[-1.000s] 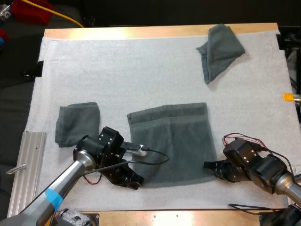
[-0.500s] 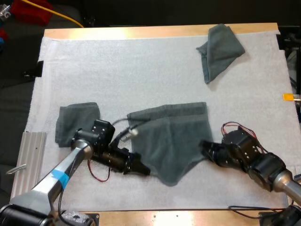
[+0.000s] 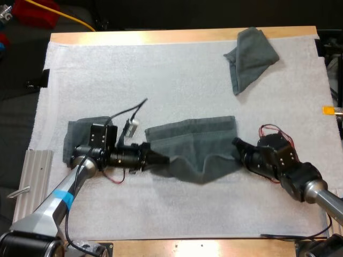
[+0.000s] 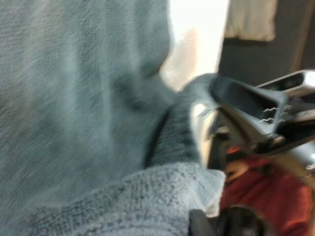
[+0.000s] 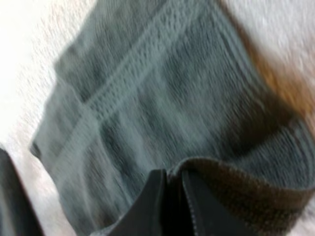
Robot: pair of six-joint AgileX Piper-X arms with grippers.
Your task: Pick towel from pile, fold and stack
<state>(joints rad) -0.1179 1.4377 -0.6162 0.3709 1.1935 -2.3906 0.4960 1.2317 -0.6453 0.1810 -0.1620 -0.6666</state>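
Note:
A dark grey-green towel (image 3: 198, 144) lies mid-mat, its near edge lifted and sagging between both grippers. My left gripper (image 3: 161, 159) is shut on the towel's near left corner; towel cloth (image 4: 98, 123) bunches against its finger (image 4: 246, 101). At the near right corner, my right gripper (image 3: 237, 144) is shut on the towel, and the hem (image 5: 236, 182) is pinched by its fingers (image 5: 152, 196). A folded towel (image 3: 86, 136) lies at the left, partly under my left arm. One crumpled towel (image 3: 251, 56) sits at the far right.
A ribbed metal plate (image 3: 29, 187) with a handle lies at the mat's near left edge. The white mat (image 3: 161, 80) spreads bare between the towels.
Both grippers have lifted the towel's near corners and carried them toward the far edge. The flat towel now sags in a fold, its near half off the mat.

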